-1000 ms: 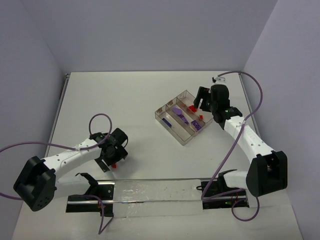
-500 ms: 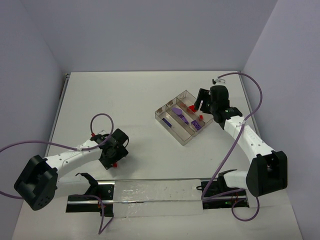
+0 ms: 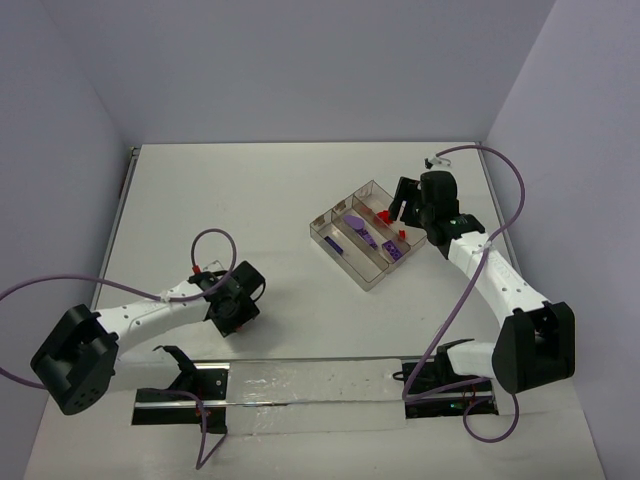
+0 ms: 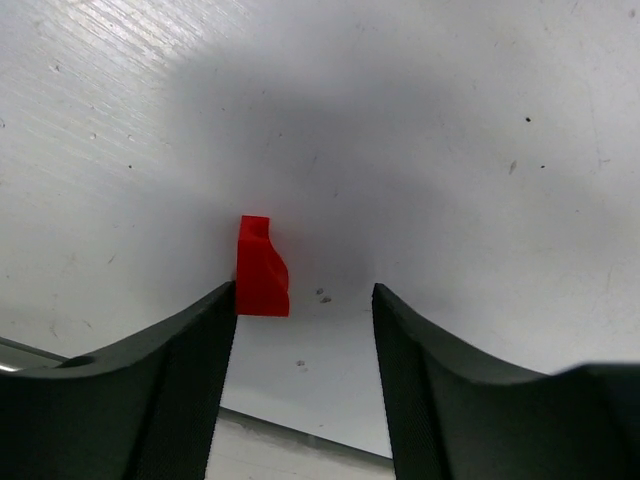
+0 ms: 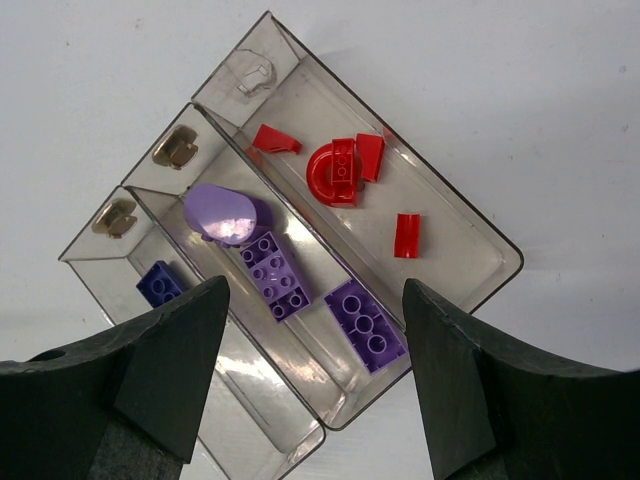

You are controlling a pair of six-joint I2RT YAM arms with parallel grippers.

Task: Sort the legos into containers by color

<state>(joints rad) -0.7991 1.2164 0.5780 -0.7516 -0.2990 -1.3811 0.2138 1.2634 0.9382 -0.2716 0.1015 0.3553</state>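
A small red lego [image 4: 262,268] lies on the white table, against the inner tip of my left gripper's [image 4: 303,290] left finger; the jaws are open and straddle it. In the top view the left gripper [image 3: 235,305] hides that brick. The clear tray [image 5: 470,225] has three long compartments. One holds several red legos [image 5: 338,172], the middle one holds three purple legos [image 5: 275,275], and the third holds one dark blue brick [image 5: 160,283]. My right gripper [image 5: 312,290] hovers open and empty above the tray [image 3: 375,283], at its far right end [image 3: 405,200].
A metal rail [image 3: 300,385] runs along the table's near edge between the arm bases. Purple cables loop off both arms; the left one [image 3: 215,240] arcs above the left wrist. Walls close the table at the back and sides.
My left gripper has moved right and slightly away from the rail, and now covers the red lego that showed beside it. The right arm has not moved.
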